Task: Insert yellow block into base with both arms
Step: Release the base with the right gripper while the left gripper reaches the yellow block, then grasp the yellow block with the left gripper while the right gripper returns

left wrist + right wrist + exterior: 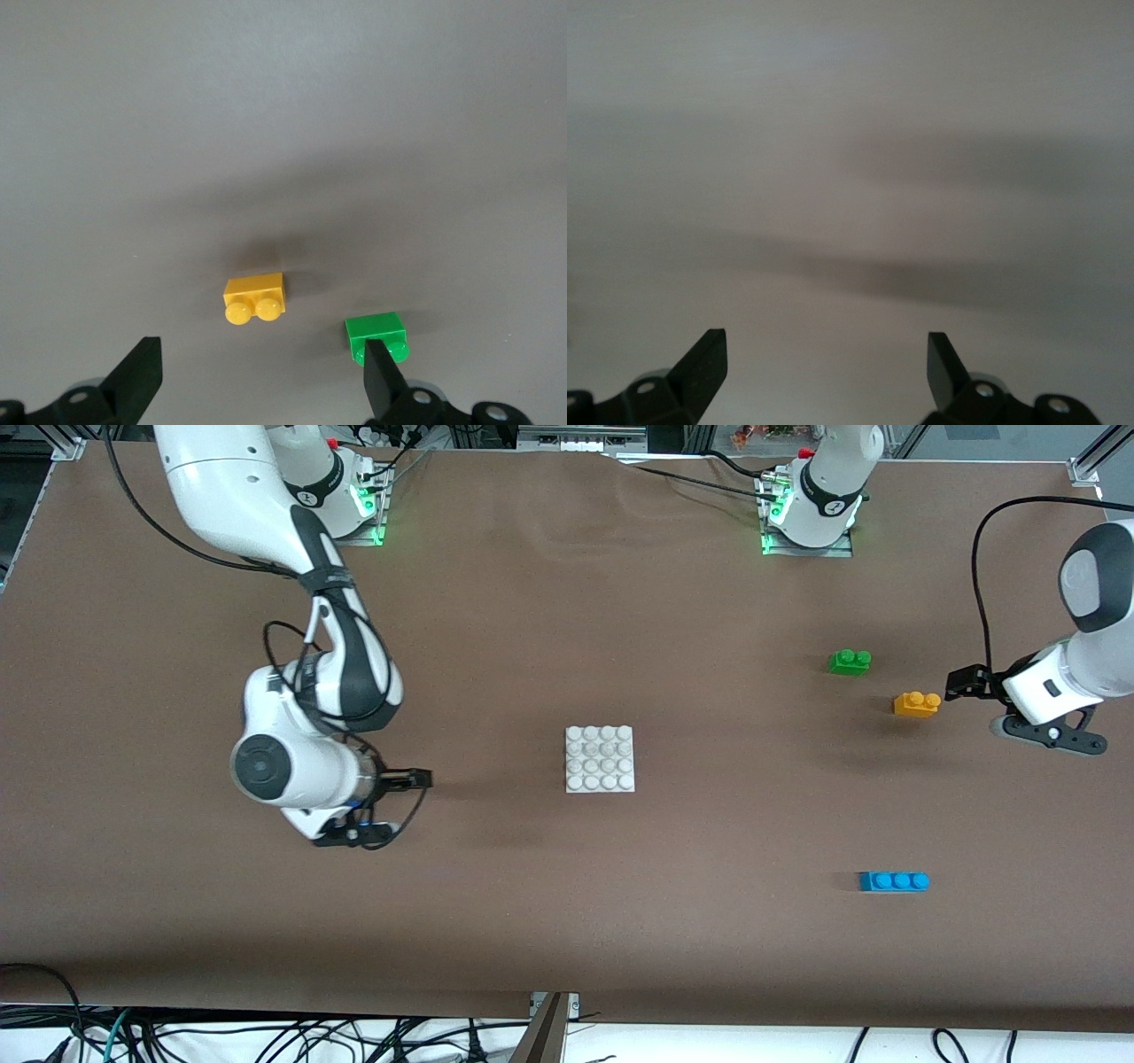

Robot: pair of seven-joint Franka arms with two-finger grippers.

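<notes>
Overhead, the left gripper [955,684] hangs beside the yellow block [916,705], the right gripper [423,779] over bare table, fingers apart.

No writing, label, brand mark, number or sign can be read anywhere in these views, on the bricks, arms or table.

- Left gripper [952,684] hovers just beside the yellow block [916,705], toward the left arm's end.
- Base [600,759] sits mid-table, well apart from the right gripper [423,779].
</notes>
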